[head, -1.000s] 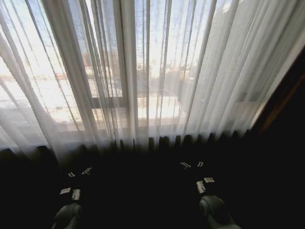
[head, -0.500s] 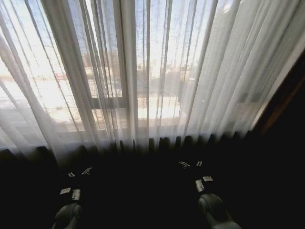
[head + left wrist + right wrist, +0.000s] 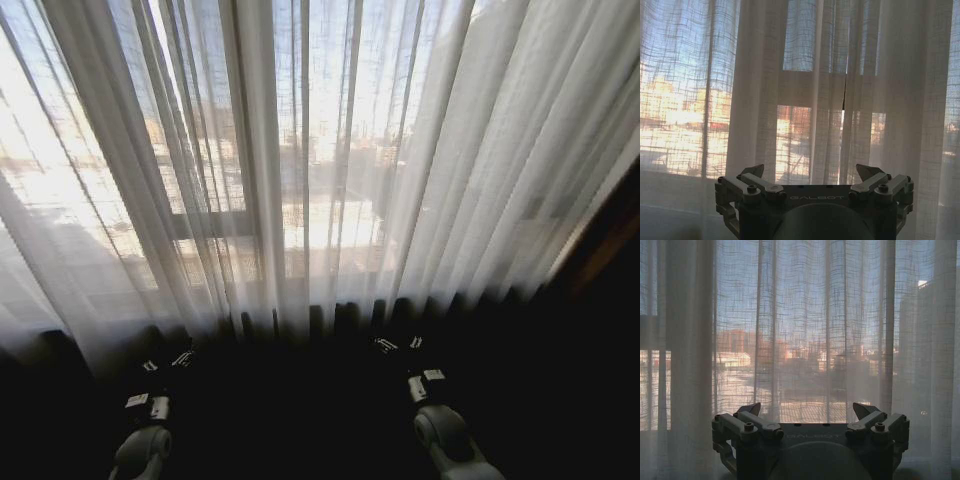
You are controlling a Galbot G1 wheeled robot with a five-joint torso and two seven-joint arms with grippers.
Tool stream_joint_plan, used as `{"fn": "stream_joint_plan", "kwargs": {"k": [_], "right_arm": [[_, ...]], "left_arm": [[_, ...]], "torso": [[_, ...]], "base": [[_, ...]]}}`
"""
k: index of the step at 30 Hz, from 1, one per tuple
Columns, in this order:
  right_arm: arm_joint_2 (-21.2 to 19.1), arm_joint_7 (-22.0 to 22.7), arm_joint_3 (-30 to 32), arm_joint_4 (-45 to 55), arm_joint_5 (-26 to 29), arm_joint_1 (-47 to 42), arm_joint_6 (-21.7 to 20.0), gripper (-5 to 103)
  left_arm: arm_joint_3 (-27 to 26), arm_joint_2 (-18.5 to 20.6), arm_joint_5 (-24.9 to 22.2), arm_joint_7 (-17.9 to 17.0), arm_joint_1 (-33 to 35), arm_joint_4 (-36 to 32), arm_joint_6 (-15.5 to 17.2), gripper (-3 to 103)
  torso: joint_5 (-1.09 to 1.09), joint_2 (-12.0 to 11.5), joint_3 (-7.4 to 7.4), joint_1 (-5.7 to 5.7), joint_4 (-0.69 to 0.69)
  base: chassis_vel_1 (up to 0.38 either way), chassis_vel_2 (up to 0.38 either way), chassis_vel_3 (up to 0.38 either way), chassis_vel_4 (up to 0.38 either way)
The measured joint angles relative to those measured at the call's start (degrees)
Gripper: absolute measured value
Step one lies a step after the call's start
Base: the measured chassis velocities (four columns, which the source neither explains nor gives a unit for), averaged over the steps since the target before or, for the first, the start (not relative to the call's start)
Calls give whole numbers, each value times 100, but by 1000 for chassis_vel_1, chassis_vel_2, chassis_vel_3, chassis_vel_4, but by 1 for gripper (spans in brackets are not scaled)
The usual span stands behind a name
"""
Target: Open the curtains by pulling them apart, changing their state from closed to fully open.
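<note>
2 grippers sit low in front of the curtains (image 3: 330, 170), and neither one has hold of anything. Using the dark window frame bar (image 3: 205, 222) behind the cloth as our marker: the left gripper (image 3: 167, 361) is below the bar and a little to its left, and its wrist view shows its fingers (image 3: 752, 172) spread wide with only air between them. The right gripper (image 3: 400, 344) is below the bar and well to its right, spread wide and empty too. The curtains hang shut across the whole window, in front of the bar, reaching far above both arms. What could go wrong? I think the thin cloth could slip out of a pinch that catches too little of it. A grip on just 1 fold might drag that fold and leave the rest shut. A hard pull low down could tug at the top, which is out of sight. The floor below the bar is too dark to make out. Past the bar, through the cloth, you can see sunny buildings (image 3: 735, 357).
</note>
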Motion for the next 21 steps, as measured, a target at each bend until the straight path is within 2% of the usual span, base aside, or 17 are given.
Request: {"fn": "stream_joint_plan", "kwargs": {"k": [6, 13, 21], "right_arm": [[-7, -46, 3, -31, -47, 30, 20, 100], [18, -139, -43, -55, -169, 47, 46, 100], [70, -146, -128, -145, -208, 102, 69, 100]], "left_arm": [[1, 0, 0, 0, -1, 0, 0, 100], [-2, 0, 0, -1, 2, 0, 0, 100], [-1, 0, 0, 0, 1, 0, 0, 100]], "torso": [[-1, 0, 0, -2, -5], [-1, 8, -6, -18, 1], [0, 3, -2, -7, -2]], "base": [[-137, 106, 94, -103], [0, 0, 0, 0], [-92, 86, 94, -91]]}}
